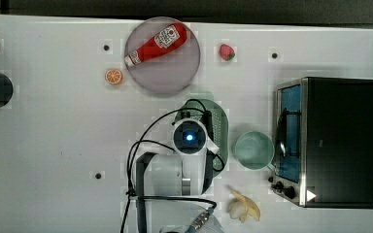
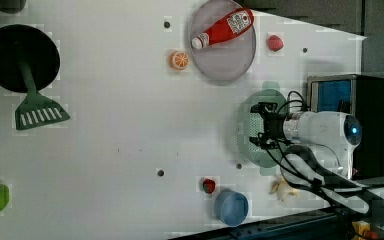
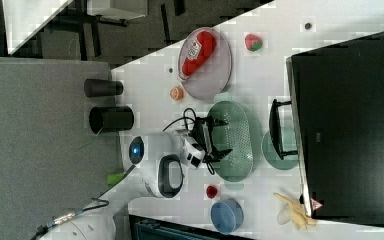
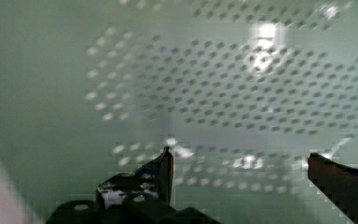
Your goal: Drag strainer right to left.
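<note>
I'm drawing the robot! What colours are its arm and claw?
The arm is white with dark grey joints and a round blue light on top. Black cables loop around it. The claw is black, with two flat fingers.

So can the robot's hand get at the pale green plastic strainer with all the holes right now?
Probably yes. The hand is open and already down inside the pale green oblong plastic strainer, its fingers apart over the perforated floor, with nothing between them.
</note>
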